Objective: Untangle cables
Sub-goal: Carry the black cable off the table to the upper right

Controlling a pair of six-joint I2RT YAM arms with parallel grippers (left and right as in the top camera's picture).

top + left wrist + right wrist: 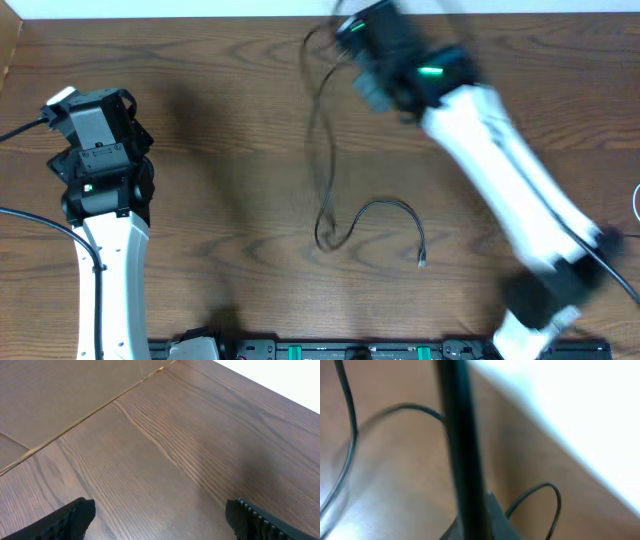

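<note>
The black cable [322,150] runs from the far middle of the table down to a small loop, then curves right to a plug end [423,260]. My right gripper [347,35] is blurred at the cable's far end and looks shut on it. In the right wrist view the fingers [487,510] meet around a dark strand, with thin black cable loops [555,502] beside them. A thin pale curve at the far right edge [636,205] may be the white cable. My left gripper [90,105] is open and empty over bare wood [160,515].
A black rail [330,350] runs along the table's front edge between the arm bases. The table's far edge meets a white wall [580,410]. A thick black robot cord [30,220] trails left of the left arm.
</note>
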